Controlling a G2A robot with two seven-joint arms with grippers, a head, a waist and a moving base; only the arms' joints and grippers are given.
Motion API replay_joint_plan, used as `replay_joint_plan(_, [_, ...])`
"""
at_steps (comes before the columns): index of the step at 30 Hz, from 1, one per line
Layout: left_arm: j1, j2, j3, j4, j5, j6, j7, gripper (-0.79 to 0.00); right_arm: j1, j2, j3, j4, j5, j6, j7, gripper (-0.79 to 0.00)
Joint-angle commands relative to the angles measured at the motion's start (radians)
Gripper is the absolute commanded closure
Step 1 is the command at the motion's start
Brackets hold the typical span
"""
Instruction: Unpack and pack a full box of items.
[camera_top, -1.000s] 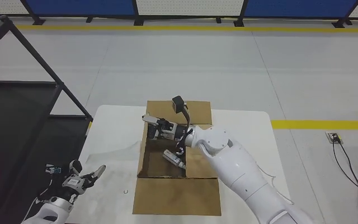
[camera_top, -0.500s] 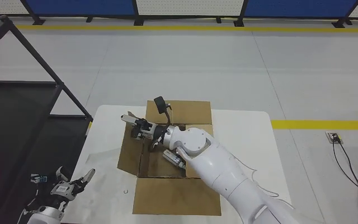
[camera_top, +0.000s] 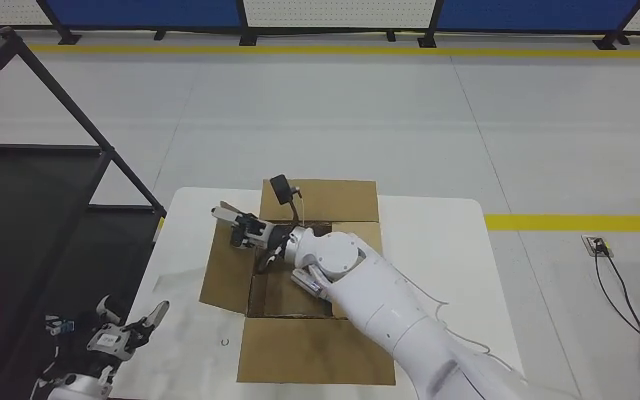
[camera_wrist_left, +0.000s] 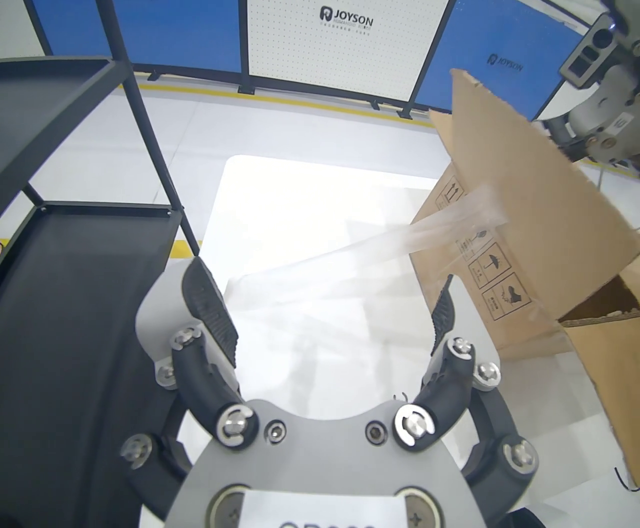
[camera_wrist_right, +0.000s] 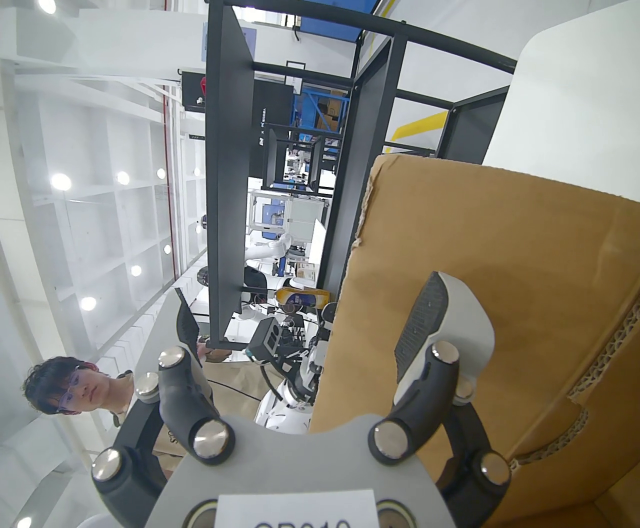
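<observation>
The right gripper is gaping wide and holding nothing, with the edge of the box's left flap sitting between its fingers. One pad is lying over the cardboard face and the other is standing out past the edge. I'm reading that as a set-up for folding the flap outward to clear the opening, not as a clamp. From above, that gripper is sitting at the flap's far corner, and the flap is leaning out over the table.

The box is standing mid-table, open. The left gripper is hanging spread open too, empty, by the table's near-left corner and well apart from the box. Parked out of the way, I'd say. A strip of clear tape is trailing off the flap's outer face.

Counting now:
- One box.
- Three flaps are showing, and the fourth side is lying under the arm.
- One pale, tube-like item is showing inside.

Unpacking is looking barely begun.
</observation>
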Motion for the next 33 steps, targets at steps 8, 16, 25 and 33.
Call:
replay_joint_plan(8, [-0.080,-0.003,0.105,0.057,0.206,0.134,-0.102,-0.785,0.008,-0.020,0.026,0.051,-0.007,-0.055,0.002,-0.785])
replay_joint_plan(16, [-0.323,-0.026,0.321,0.291,0.431,0.319,-0.054,-0.785,0.011,-0.028,0.048,0.070,-0.019,-0.064,0.021,-0.785])
replay_joint_plan(25, [-0.495,-0.056,0.442,0.499,0.525,0.465,0.050,-0.785,0.011,-0.033,0.072,0.085,-0.040,-0.068,0.026,-0.785])
replay_joint_plan(33, [-0.533,-0.068,0.420,0.570,0.483,0.549,0.069,-0.785,0.012,-0.035,0.093,0.087,-0.059,-0.060,0.036,-0.785])
